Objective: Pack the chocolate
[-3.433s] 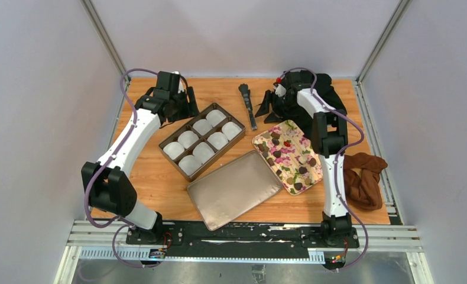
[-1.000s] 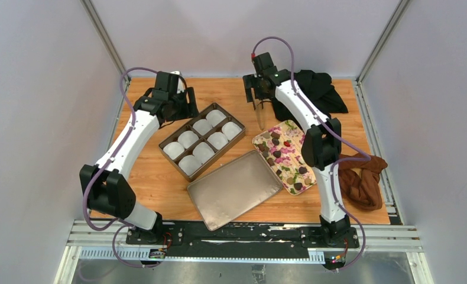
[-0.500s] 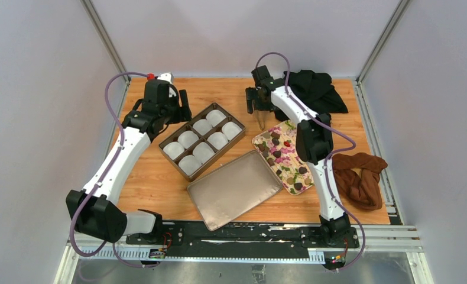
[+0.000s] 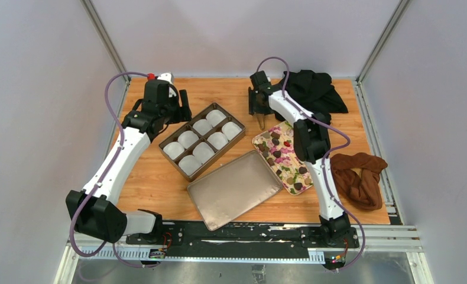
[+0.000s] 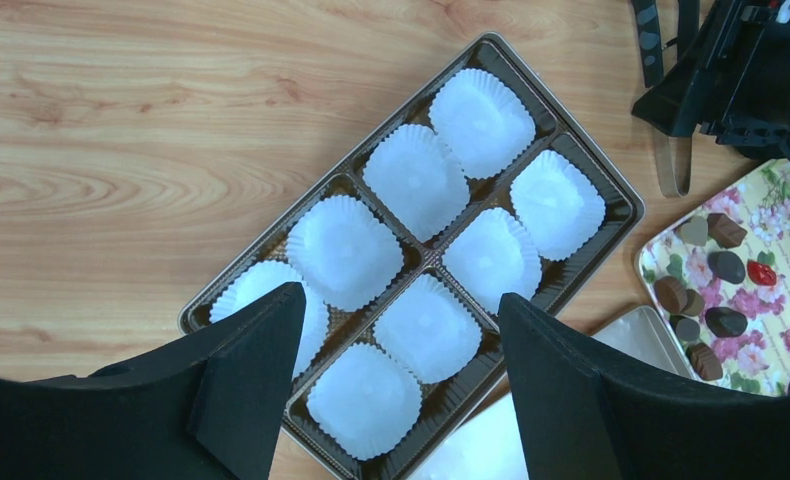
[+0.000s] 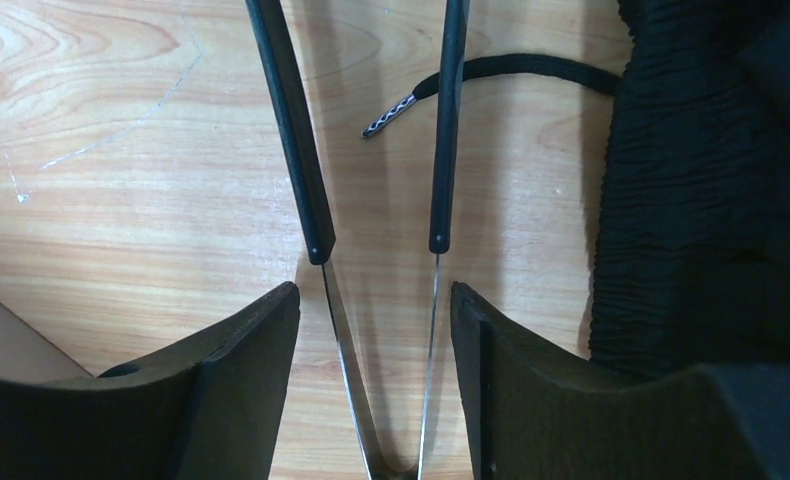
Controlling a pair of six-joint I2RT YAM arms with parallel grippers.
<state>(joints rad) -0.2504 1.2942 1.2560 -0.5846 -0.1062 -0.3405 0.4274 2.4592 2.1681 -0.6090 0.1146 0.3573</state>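
Several small dark brown pieces of chocolate (image 4: 276, 153) lie on a flower-print tray (image 4: 305, 155), seen at the right edge of the left wrist view as chocolate (image 5: 726, 266) on the tray (image 5: 771, 215). My right gripper (image 4: 258, 106) points down at the table just behind that tray. Its jaws (image 6: 373, 292) straddle the metal arms of a pair of black-tipped tongs (image 6: 346, 340), with a gap on each side. My left gripper (image 5: 401, 295) hangs open above a brown box (image 5: 586, 150) of white paper cups (image 5: 416, 180).
A metal lid (image 4: 234, 188) lies in front of the box (image 4: 184, 126). A black cloth (image 4: 314, 89) is heaped at the back right, close to the tongs (image 4: 259, 121); its cord (image 6: 511, 68) crosses the wood. A rust-brown cloth (image 4: 358, 177) sits at the right edge.
My right gripper has come down over the tongs and its jaws have narrowed around them. The left arm rose over the box a second ago and has since held still.
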